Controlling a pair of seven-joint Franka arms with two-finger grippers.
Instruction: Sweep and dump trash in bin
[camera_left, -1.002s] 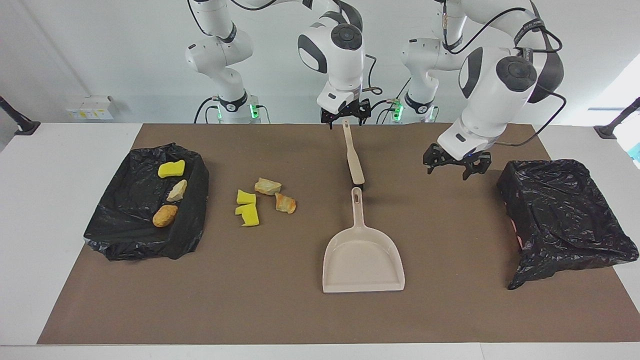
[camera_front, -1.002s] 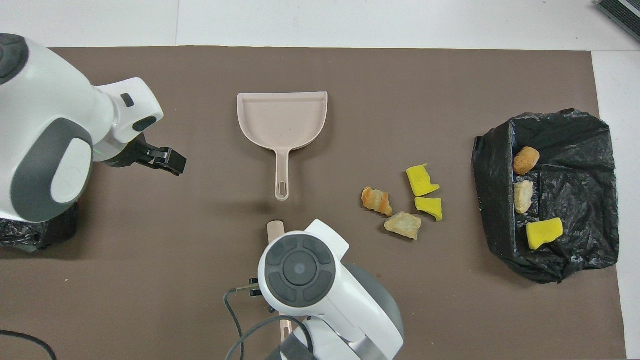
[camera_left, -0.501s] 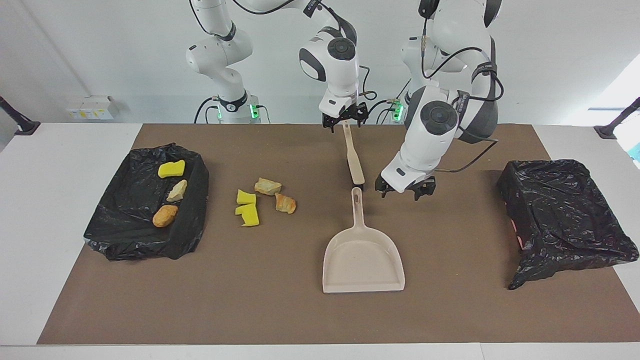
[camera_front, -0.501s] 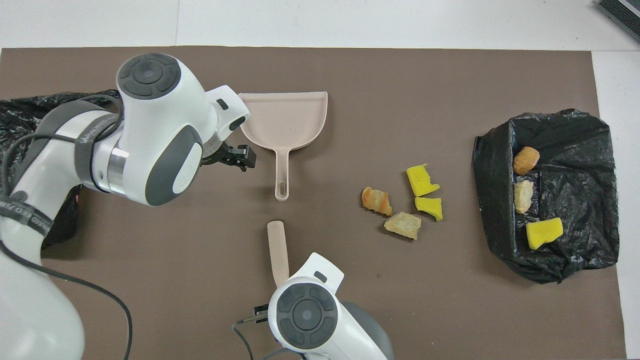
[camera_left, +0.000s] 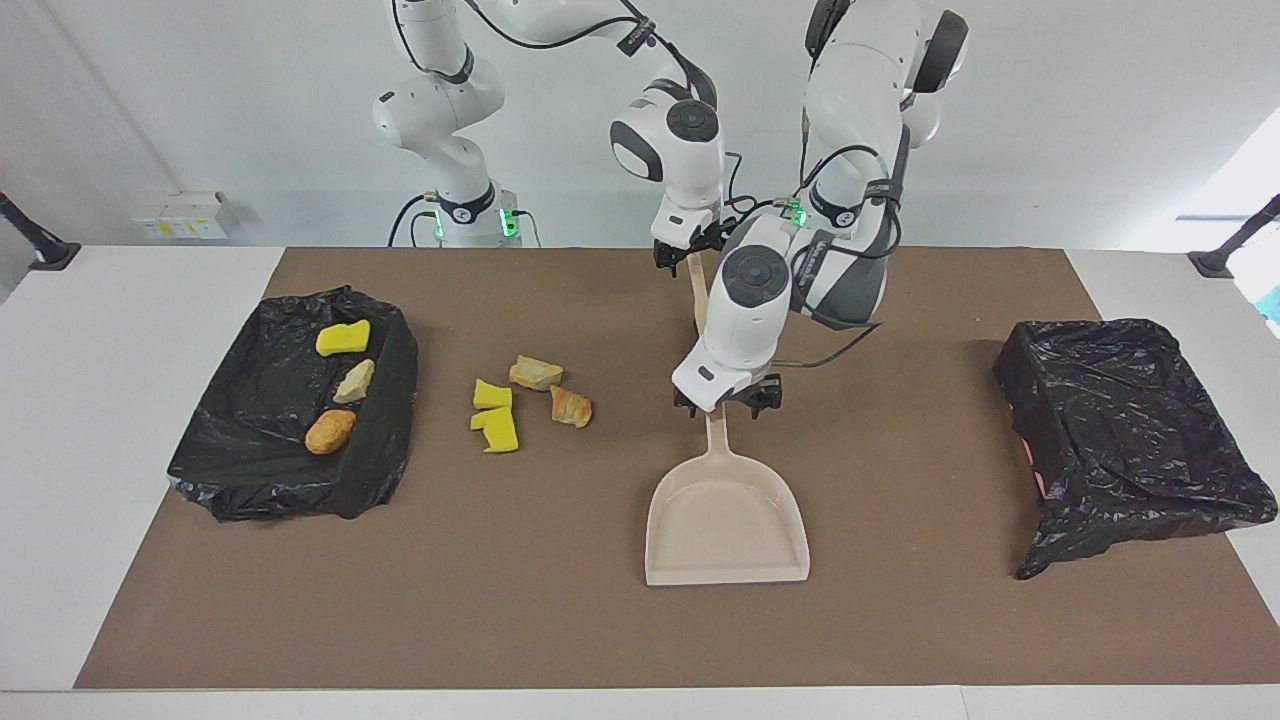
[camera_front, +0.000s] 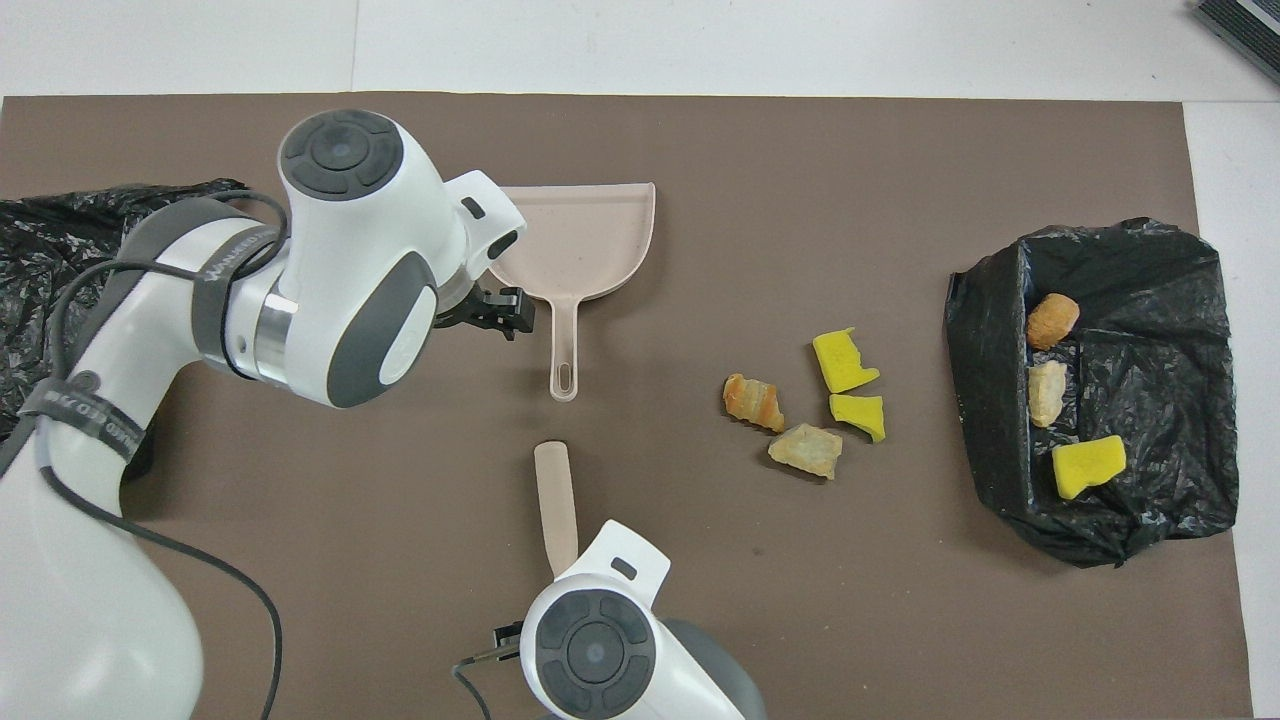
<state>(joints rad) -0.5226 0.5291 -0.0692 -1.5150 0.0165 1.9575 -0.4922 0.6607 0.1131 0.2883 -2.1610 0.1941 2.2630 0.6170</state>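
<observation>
Several bits of trash (camera_left: 535, 373) (camera_front: 805, 448), yellow sponge chunks and tan and orange lumps, lie loose on the brown mat. Three more lie in the black-lined bin (camera_left: 385, 400) (camera_front: 985, 380) at the right arm's end. The beige dustpan (camera_left: 725, 520) (camera_front: 590, 240) lies flat mid-table with its handle toward the robots. My left gripper (camera_left: 728, 403) (camera_front: 505, 312) hangs open low over the handle's end. The beige brush (camera_left: 697, 290) (camera_front: 555, 490) lies nearer the robots. My right gripper (camera_left: 690, 255) is open, hovering above the brush handle. The overhead view hides it under its wrist.
A second black-lined bin (camera_left: 1130, 430) (camera_front: 60, 230) sits at the left arm's end of the table, with nothing visible in it. The brown mat (camera_left: 500, 600) covers most of the white table.
My left arm has swung from beside the second bin to over the dustpan handle. My right gripper has come down over the brush handle. Trash, dustpan and brush have not moved.
</observation>
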